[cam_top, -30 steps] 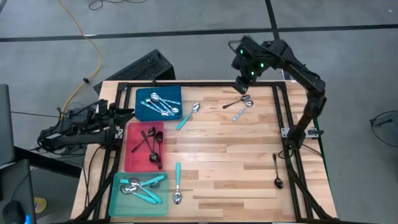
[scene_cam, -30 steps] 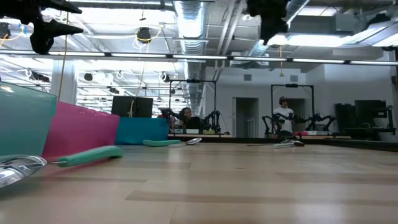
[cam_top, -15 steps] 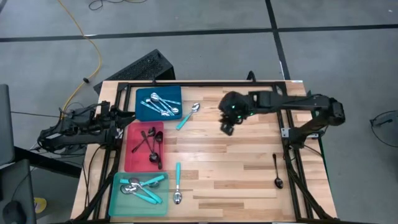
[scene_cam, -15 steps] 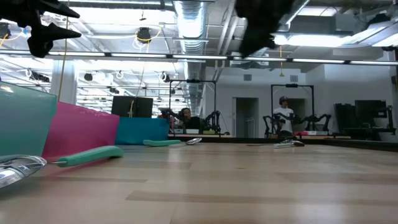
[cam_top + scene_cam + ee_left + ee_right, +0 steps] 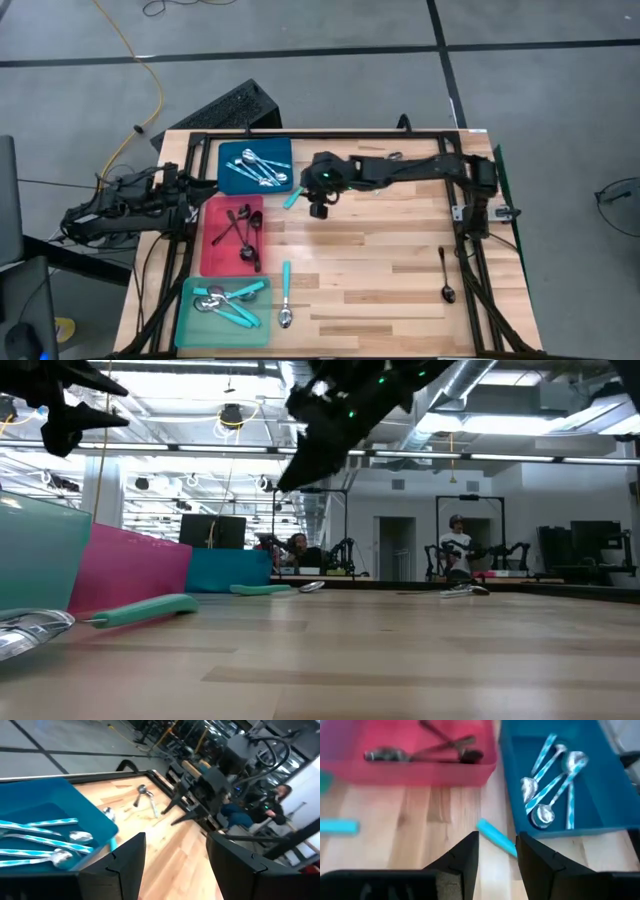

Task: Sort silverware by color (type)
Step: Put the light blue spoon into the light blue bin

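The right gripper (image 5: 319, 208) hovered with its fingers partly apart and nothing between them, well above the turquoise-handled spoon (image 5: 299, 188) lying beside the blue tray (image 5: 285, 148). Descending off-centre, it might nudge the handle against that tray.

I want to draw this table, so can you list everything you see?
Blue tray: one, far left; several silver spoons inside.
Red tray: one, middle left; black spoons inside.
Teal tray: one, near left; turquoise-handled spoons inside.
Loose spoons: two turquoise-handled, two black, one silver.
Speckled box: one, black, beyond the table.
Left end effector: open, beside the blue tray.
Right end effector: open, empty, above a loose turquoise-handled spoon.
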Robot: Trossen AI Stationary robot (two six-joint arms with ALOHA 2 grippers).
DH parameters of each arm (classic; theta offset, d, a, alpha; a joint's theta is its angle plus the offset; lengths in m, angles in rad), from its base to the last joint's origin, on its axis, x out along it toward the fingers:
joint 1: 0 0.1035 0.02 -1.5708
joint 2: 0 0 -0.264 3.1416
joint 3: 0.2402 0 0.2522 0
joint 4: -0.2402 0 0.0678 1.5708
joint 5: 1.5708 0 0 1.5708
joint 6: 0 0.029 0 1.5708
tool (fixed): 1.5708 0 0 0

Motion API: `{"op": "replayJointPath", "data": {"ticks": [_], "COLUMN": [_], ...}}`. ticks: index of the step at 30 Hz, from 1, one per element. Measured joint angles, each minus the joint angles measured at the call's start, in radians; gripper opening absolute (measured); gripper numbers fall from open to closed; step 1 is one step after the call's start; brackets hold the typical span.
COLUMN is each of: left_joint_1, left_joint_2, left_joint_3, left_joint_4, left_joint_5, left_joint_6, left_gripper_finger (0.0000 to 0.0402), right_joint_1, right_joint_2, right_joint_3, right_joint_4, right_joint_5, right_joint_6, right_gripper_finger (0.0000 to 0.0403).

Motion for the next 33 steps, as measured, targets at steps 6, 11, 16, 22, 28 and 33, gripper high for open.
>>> {"op": "replayJointPath", "data": {"ticks": [6,11,16,22,28,33], "left_joint_1": [0.0,0.0,0.0,0.0,0.0,0.0], "left_joint_2": [0.0,0.0,0.0,0.0,0.0,0.0], "left_joint_3": [0.0,0.0,0.0,0.0,0.0,0.0], "left_joint_4": [-0.016,-0.02,-0.031,-0.055,-0.054,-0.068], "left_joint_5": [-0.037,-0.049,-0.054,-0.077,-0.077,-0.077], "left_joint_6": [-0.009,-0.011,-0.011,-0.011,-0.014,-0.014], "left_gripper_finger": [0.0195,0.0195,0.0195,0.0194,0.0195,0.0195], "right_joint_1": [-0.051,-0.095,-0.119,-0.117,-0.12,-0.115], "right_joint_2": [0.17,0.296,0.357,0.362,0.362,0.381], "right_joint_3": [0.195,0.314,0.351,0.353,0.353,0.355], "right_joint_4": [-0.163,-0.286,-0.352,-0.354,-0.332,-0.254], "right_joint_5": [-0.035,-0.037,-0.032,-0.002,0.005,-0.005], "right_joint_6": [-0.154,-0.171,-0.251,-0.289,-0.291,-0.291], "right_gripper_finger": [0.0152,0.0152,0.0153,0.0179,0.0227,0.0233]}}
